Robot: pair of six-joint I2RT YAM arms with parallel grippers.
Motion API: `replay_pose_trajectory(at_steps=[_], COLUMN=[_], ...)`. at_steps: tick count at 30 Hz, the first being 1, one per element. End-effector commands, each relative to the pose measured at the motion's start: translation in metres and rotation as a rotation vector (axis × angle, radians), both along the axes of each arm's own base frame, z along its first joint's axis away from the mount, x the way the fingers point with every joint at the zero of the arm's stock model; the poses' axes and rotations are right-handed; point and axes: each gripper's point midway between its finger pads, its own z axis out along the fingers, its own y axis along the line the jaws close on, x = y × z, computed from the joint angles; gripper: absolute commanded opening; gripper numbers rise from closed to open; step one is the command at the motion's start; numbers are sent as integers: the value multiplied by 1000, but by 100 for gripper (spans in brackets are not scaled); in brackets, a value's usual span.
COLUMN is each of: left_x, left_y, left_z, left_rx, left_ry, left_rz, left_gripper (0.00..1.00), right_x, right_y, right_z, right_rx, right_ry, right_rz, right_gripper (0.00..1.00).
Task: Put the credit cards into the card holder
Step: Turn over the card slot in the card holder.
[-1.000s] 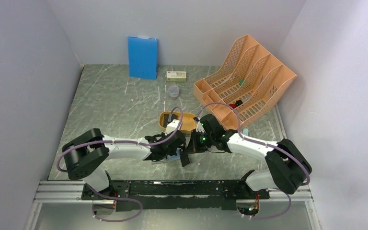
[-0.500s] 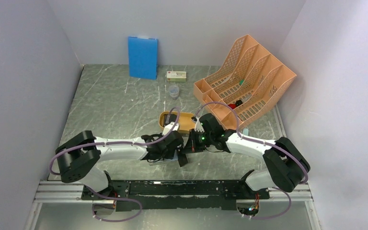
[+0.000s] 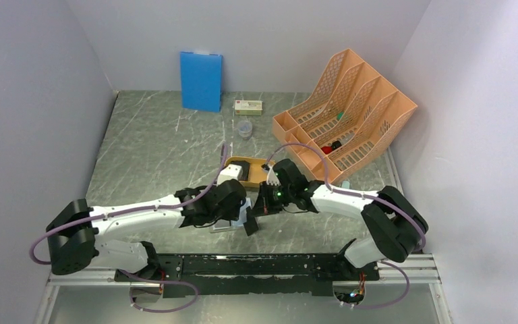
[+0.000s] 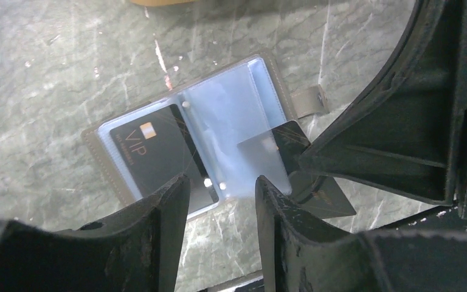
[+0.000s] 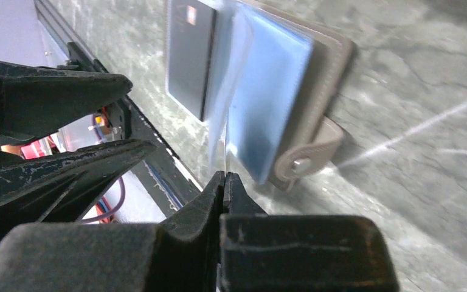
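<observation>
The grey card holder [image 4: 252,91] lies open on the table, with pale blue pockets. It also shows in the top view [image 3: 243,217] and the right wrist view [image 5: 334,73], with its snap stud [image 5: 299,164] facing me. A black VIP card [image 4: 152,152] sits in the left pocket. My right gripper [image 5: 225,179] is shut on a second dark card [image 4: 286,143], seen edge-on, with its far end at the clear sleeve of the right pocket. My left gripper [image 4: 222,188] is open and empty, just above the holder's near edge. In the top view the two grippers, left [image 3: 235,217] and right [image 3: 255,212], meet over the holder.
A mustard-yellow tray [image 3: 262,177] sits just behind the grippers. An orange file rack [image 3: 344,108] stands at the back right. At the back are a blue board [image 3: 201,81], a small box [image 3: 248,106] and a clear cup [image 3: 244,128]. The black rail [image 3: 243,266] runs close in front.
My left arm has stretched out, its elbow swinging left and down, with the wrist still over the holder. My right gripper has shifted slightly left with the card.
</observation>
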Motion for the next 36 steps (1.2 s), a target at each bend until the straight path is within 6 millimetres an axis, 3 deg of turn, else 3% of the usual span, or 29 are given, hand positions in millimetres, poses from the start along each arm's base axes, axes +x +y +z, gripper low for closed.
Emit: replay_pose_trajectory(at_steps=[1,5,10,16,20,23,27,30,36], left_x=[-2,-1,-1,3,10,13,17,18,16], left_y=[23,31,28,25,32,42,59,70,101], left_z=[3,8,14,5,-13,-24,-25,-27,-41], left_rx=[16,-32,-116,-117,-61,-38,-61,-87,-53], left_ry=[-23,-50,-72,-67,-46,-18,-15,-9,39], left_rz=[74,116,124,138,186,235,303,342,457], left_gripper=[49,49,48,47,40,29,23,20,13], right_x=[7,8,12,13,12,13,24,34,34], right_y=[24,36,53,65,62,54,36,24,33], right_z=[18,15,6,-4,5,17,27,19,14], right_rx=[54,50,27,13,18,17,22,19,75], right_ry=[-47,-39,-30,-6,-26,-59,-95,-63,4], right_rz=[35,50,68,84,81,61,-19,-80,-73], right_gripper=[0,0,0,0,0,0,0,0,0])
